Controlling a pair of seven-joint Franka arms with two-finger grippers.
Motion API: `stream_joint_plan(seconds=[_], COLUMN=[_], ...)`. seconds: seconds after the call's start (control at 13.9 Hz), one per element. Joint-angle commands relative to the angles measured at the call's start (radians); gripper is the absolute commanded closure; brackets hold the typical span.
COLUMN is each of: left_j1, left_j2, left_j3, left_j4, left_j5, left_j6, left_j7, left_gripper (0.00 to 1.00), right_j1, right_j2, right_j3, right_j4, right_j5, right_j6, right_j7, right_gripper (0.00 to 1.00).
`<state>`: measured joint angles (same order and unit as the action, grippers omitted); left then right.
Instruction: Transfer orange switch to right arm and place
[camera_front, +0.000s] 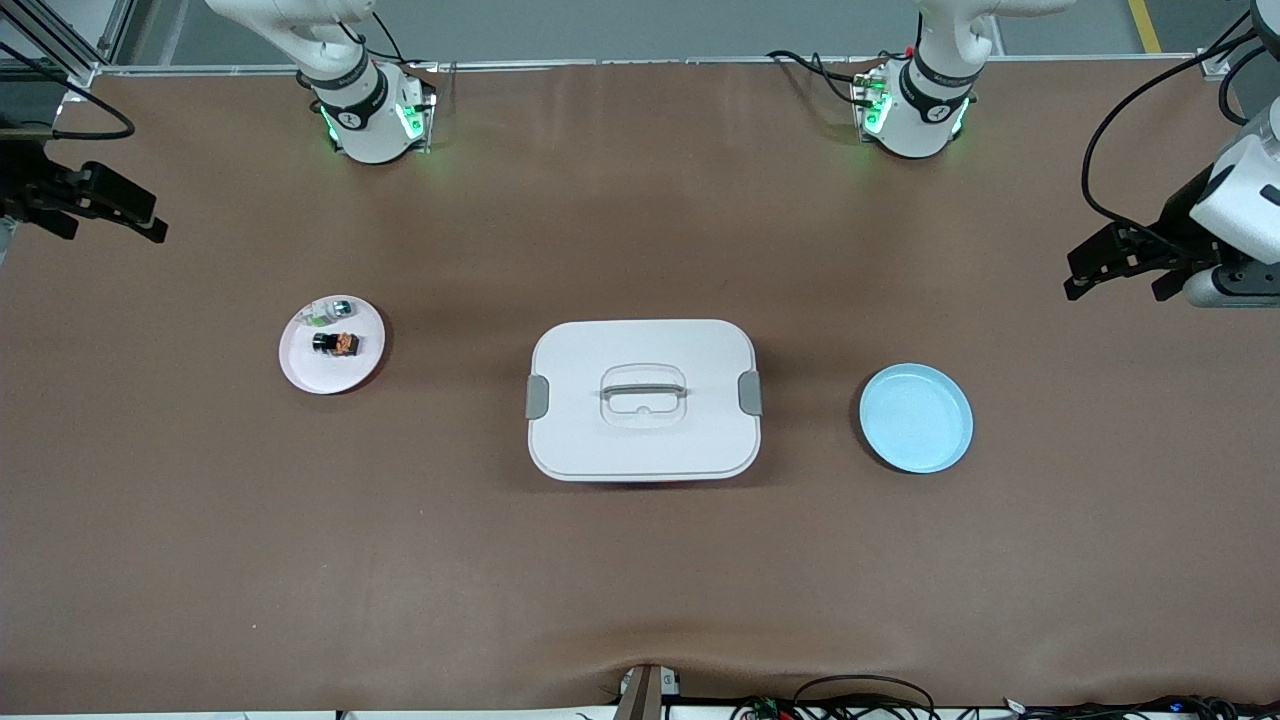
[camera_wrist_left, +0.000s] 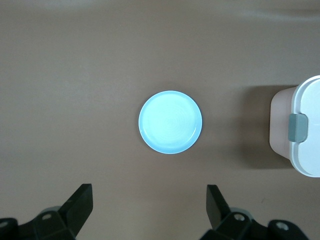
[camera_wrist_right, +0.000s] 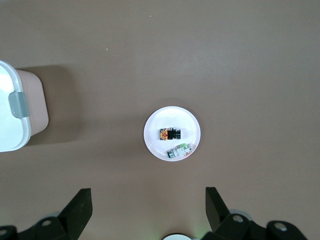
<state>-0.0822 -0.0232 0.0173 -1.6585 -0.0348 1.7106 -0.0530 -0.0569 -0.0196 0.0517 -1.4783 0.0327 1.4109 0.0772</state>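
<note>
Orange switch (camera_front: 338, 343), black body with orange face, lies on white plate (camera_front: 305, 370) near counter's right-arm end. Left hand (camera_wrist_left: 149, 200) and right hand (camera_wrist_right: 148, 200) hang high at counter's ends, released, fingers spread.

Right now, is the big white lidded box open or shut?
Shut: the white box has its lid flat on top, grey side clips against its edges.

Count on the counter (camera_front: 640, 580): 2 plates, one pink-white plate (camera_front: 300, 372) and one light blue plate (camera_front: 916, 418). 1 white lidded box (camera_front: 642, 400) between the plates. 2 small parts on the pink-white plate: 1 orange switch (camera_front: 337, 343), 1 green-white-silver part (camera_front: 328, 314).
</note>
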Motion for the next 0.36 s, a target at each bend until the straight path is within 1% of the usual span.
stream_joint_plan(seconds=[0.0,0.29], left_j1=[-0.001,0.001], left_j2=[0.003,0.005], left_j3=[0.000,0.000], left_j4=[0.014,0.014], left_j5=[0.021,0.021], left_j6=[-0.017,-0.017], left_j7=[0.004,0.005], left_gripper=[0.00,0.00], right_j1=[-0.021,-0.055], right_j2=[0.013,0.015], right_j3=[0.008,0.010], right_j4=[0.027,0.027], right_j5=[-0.008,-0.010], right_j6=[-0.007,0.022], right_j7=[-0.011,0.001], right_gripper=[0.00,0.00])
